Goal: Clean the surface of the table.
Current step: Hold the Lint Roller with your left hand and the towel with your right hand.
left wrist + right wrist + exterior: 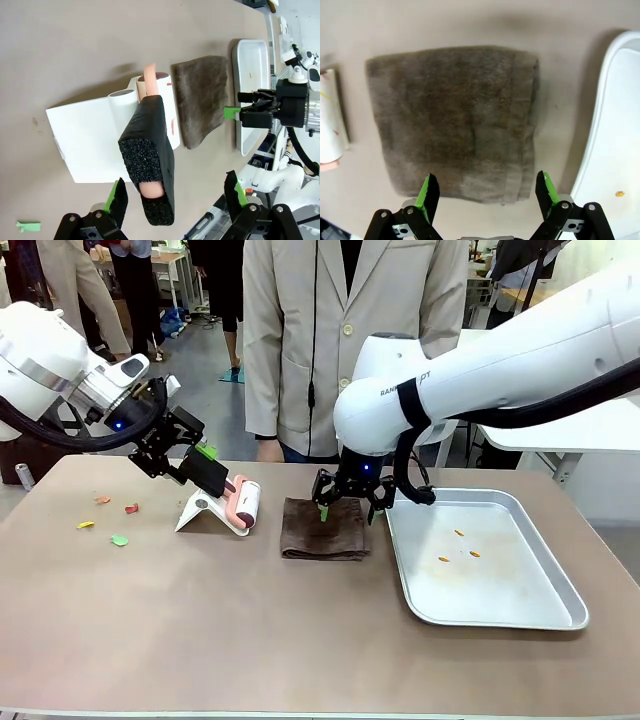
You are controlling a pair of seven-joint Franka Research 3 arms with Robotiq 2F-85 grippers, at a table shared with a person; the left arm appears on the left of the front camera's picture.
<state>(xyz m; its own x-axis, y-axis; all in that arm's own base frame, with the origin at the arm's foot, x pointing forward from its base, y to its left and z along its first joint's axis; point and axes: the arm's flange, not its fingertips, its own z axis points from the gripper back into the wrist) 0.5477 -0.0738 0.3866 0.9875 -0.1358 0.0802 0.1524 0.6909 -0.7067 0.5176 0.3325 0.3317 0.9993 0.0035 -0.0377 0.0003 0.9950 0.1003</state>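
Observation:
The brownish-taupe table (200,630) carries a few coloured paper scraps (120,539) at its left. A lint roller (245,505) leans on a white stand (200,510), and its handle is wrapped in black foam (150,165). My left gripper (202,462) (176,197) stands open with its fingers on either side of that foam handle, not closed on it. A folded brown cloth (325,530) (452,120) lies at the table's middle. Just above the cloth's near edge my right gripper (350,508) (486,192) hovers open, holding nothing.
A shiny steel tray (560,625) (600,150) with a few orange scraps lies right of the cloth. A person in a pale coat (350,340) stands at the far edge. A small cylinder (24,476) sits at the far left corner.

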